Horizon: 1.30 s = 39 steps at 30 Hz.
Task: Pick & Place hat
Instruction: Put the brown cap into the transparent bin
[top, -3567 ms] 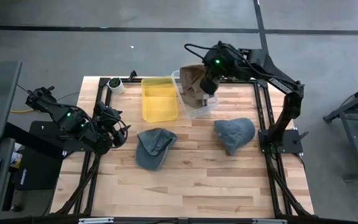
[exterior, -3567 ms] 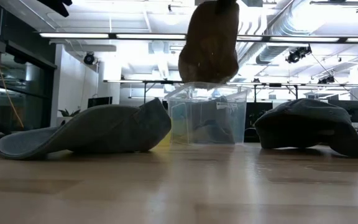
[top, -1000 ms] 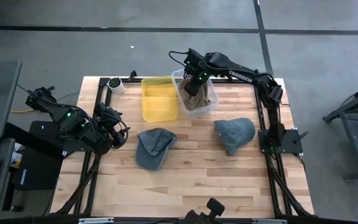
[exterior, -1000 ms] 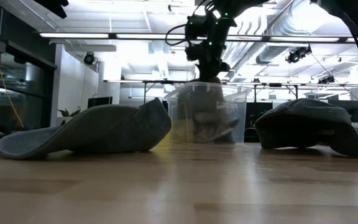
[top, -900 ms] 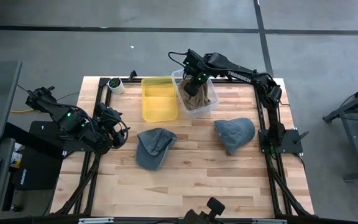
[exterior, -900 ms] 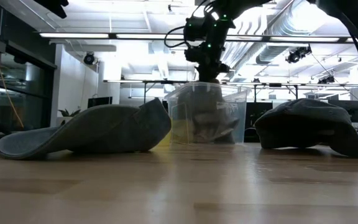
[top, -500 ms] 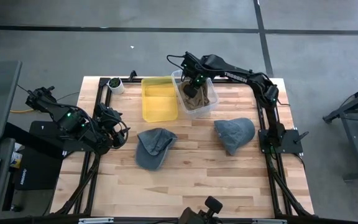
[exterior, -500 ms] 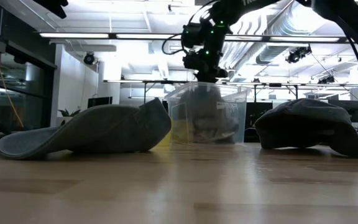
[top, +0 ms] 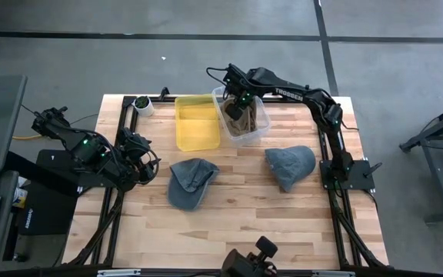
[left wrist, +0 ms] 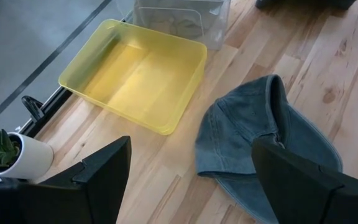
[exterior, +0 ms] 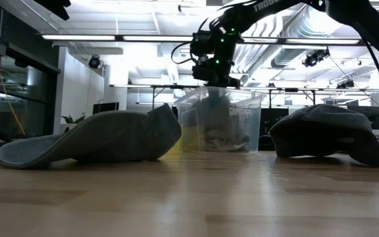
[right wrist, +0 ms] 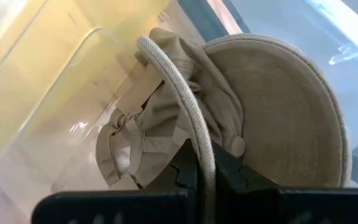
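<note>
Tan hat sits in the clear bin at upper centre, its brim edge pinched in the right gripper's closed jaws, which should part fully before lifting clear.

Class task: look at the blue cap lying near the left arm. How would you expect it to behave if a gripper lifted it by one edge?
The blue cap lies crumpled and folded on the table, so its crown would probably sag and hang. Its brim, seen in the left wrist view, holds a smooth curve and may stay stiffer. Being soft cloth, it is likely light and unlikely to roll or break.
</note>
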Motion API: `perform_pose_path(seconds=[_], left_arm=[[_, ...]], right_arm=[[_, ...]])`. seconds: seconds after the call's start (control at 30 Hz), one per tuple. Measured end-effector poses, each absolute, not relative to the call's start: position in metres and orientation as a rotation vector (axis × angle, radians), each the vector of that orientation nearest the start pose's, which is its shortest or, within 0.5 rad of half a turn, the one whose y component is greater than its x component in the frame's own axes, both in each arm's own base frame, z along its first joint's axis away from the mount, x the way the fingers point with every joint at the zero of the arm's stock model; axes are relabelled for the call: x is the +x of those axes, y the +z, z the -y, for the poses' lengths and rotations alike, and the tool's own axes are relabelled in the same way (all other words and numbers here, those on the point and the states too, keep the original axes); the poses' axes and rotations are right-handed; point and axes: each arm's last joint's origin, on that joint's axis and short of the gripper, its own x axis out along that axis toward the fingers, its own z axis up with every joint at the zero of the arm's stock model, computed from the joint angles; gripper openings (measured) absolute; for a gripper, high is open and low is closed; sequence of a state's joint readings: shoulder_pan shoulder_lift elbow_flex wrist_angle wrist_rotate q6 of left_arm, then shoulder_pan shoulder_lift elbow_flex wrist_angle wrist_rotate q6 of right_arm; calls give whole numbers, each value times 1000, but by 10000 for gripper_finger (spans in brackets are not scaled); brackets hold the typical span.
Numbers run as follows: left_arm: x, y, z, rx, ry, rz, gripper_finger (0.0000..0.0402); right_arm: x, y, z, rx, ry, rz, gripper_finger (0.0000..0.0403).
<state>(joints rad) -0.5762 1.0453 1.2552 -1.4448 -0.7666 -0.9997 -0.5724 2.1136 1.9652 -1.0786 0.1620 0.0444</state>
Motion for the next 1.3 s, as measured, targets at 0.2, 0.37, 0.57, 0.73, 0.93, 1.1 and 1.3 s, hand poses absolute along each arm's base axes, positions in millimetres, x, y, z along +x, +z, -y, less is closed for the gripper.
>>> perform_pose_path(seconds=[0.2, 0.37, 0.57, 0.73, 0.93, 1.1, 1.3], left_arm=[[132, 358, 62, -152, 593, -750, 309], [132, 358, 62, -152, 594, -750, 309], [132, 358, 62, -152, 594, -750, 309], [132, 358, 62, -152, 594, -750, 309], [132, 358, 62, -152, 594, -750, 309], [132, 358, 62, -152, 594, -750, 309], [132, 358, 62, -152, 594, -750, 309]], right_arm=[[363, 262, 249, 327, -699, -1203, 5], [361, 262, 252, 355, -738, -1192, 5], [361, 262, 252, 371, -753, -1185, 12], [361, 262, 253, 366, -774, -1182, 65], [361, 261, 252, 367, -760, -1191, 124], [360, 263, 250, 387, -729, -1199, 158], [360, 275, 250, 361, -719, -1190, 181]])
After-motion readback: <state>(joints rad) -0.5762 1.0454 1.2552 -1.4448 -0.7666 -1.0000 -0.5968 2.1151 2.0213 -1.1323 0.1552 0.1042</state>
